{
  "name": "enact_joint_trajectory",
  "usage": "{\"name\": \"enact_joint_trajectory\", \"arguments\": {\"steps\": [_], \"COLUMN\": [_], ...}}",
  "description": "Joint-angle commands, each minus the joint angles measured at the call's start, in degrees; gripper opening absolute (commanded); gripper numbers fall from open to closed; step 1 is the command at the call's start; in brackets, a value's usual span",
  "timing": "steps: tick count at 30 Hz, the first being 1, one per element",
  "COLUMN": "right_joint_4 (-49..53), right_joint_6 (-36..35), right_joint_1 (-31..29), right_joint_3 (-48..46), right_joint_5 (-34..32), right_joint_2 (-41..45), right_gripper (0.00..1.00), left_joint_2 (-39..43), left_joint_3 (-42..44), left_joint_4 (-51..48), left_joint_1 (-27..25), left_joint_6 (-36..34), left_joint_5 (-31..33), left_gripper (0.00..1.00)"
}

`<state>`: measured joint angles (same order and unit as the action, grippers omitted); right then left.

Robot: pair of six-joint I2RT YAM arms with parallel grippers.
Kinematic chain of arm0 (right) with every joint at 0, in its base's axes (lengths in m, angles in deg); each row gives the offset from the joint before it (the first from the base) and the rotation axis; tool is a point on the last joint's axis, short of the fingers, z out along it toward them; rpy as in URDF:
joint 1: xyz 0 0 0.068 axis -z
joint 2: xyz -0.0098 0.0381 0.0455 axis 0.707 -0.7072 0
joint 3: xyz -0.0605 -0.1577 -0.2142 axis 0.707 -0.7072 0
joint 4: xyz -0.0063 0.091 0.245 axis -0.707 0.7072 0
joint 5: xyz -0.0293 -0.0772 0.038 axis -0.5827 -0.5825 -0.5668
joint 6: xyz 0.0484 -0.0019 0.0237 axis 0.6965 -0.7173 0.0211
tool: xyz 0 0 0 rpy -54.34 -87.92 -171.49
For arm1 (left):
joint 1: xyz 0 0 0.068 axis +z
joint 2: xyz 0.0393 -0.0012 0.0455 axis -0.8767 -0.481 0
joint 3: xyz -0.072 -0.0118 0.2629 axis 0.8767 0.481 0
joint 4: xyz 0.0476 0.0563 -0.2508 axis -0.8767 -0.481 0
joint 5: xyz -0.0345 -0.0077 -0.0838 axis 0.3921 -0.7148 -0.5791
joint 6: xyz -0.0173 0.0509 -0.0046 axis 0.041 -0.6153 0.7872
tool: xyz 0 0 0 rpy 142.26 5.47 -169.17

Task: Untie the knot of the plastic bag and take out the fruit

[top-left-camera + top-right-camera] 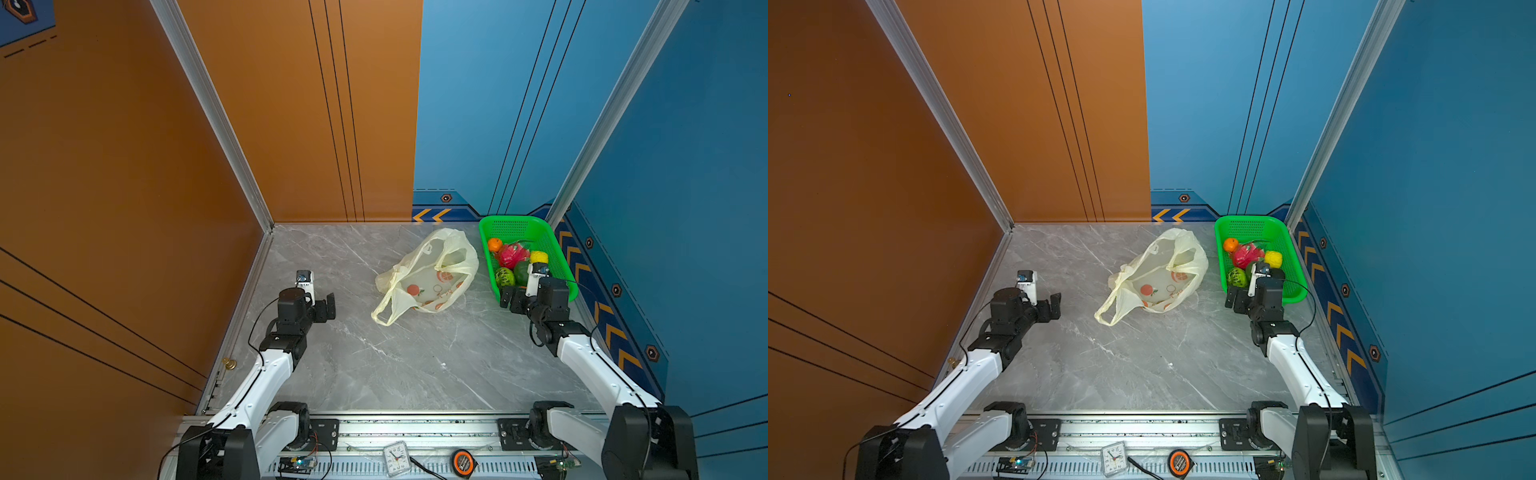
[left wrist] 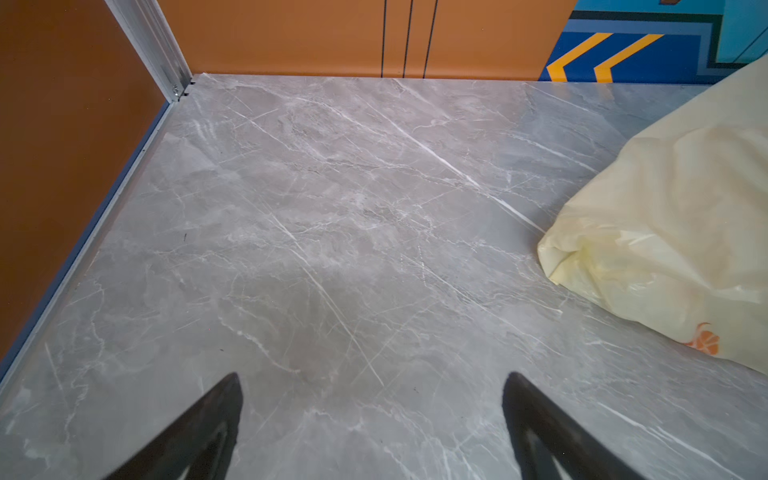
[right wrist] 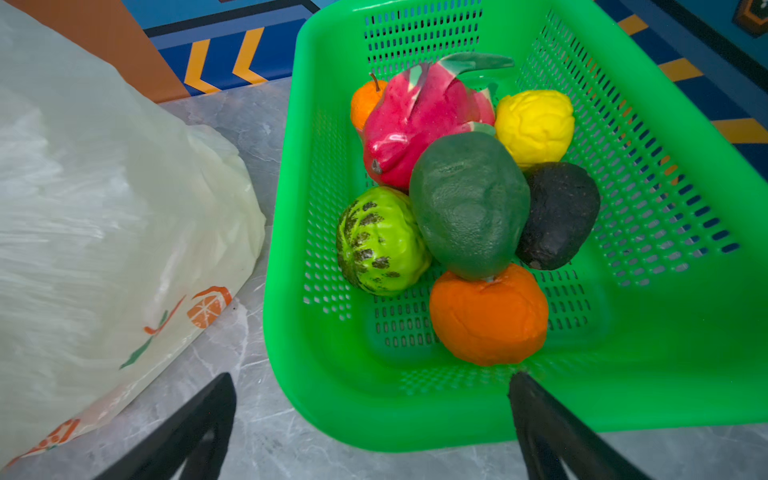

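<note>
Plastic bag (image 1: pixel 428 274): slumped, mouth open, on the far middle of the tabletop, with its handle loops (image 1: pixel 386 309) loose and apart. Fruit (image 3: pixel 469 203): piled in the green basket (image 1: pixel 559 253) just right of the bag, in the far right corner. The pile includes a pink dragon fruit (image 3: pixel 411 124), two orange pieces, a yellow one and green and dark ones.

Surface: grey marble-veined tabletop (image 1: pixel 395 365). Orange wall panels (image 1: pixel 124 166) stand left and behind, blue panels (image 1: pixel 685 166) on the right.

Left gripper (image 2: pixel 372 378): arm stretched forward, over bare table well left of the bag, jaws wide apart, holding nothing. Right gripper (image 3: pixel 372 375): at the basket's near rim, jaws wide apart, holding nothing.

In both top views the right wrist covers the basket's near end, so the near orange piece shows only in the right wrist view. Both wrist views cut the bag off at the frame edge.
</note>
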<state>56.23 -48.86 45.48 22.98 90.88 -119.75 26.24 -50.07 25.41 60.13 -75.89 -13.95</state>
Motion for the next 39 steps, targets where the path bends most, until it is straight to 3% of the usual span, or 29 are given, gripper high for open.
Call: {"name": "enact_joint_trajectory", "arguments": {"steps": [1, 11, 17, 21, 25, 29, 39], "right_joint_4": [-14.4, -33.2, -34.3, -45.2, -48.2, -45.8, -49.7], "right_joint_6": [-2.7, -4.0, -4.4, -4.0, -5.3, -6.2, -6.3], "right_joint_1": [1.1, 1.7, 2.1, 1.4, -0.4, -4.0, -4.9], "right_joint_3": [-2.5, -7.6, -7.9, -11.4, -11.7, -10.3, -11.7], "right_joint_5": [0.8, -0.2, 1.2, 1.6, -2.1, -12.3, -15.8], "right_joint_2": [-3.0, -14.1, -14.2, -18.0, -21.4, -22.3, -23.0], "right_gripper": [1.0, 1.0, 1.0, 1.0, 1.0, 1.0, 1.0], "left_joint_2": [-2.2, -15.8, -22.1, -23.9, -26.5, -29.3, -29.9], "left_joint_3": [3.3, 6.0, 6.5, 7.0, 7.1, 7.7, 7.7], "left_joint_4": [12.2, 31.1, 40.4, 43.3, 46.0, 49.5, 50.4], "left_joint_1": [1.3, 1.6, 2.0, 2.1, 2.1, 2.1, 2.1], "left_joint_6": [-1.5, -1.3, -1.9, -1.9, -1.9, -1.7, -1.7], "left_joint_5": [0.2, 0.3, 0.8, 1.3, 1.3, 1.8, 1.6], "left_gripper": [0.98, 0.98, 0.98, 0.98, 0.98, 0.98, 0.98]}}
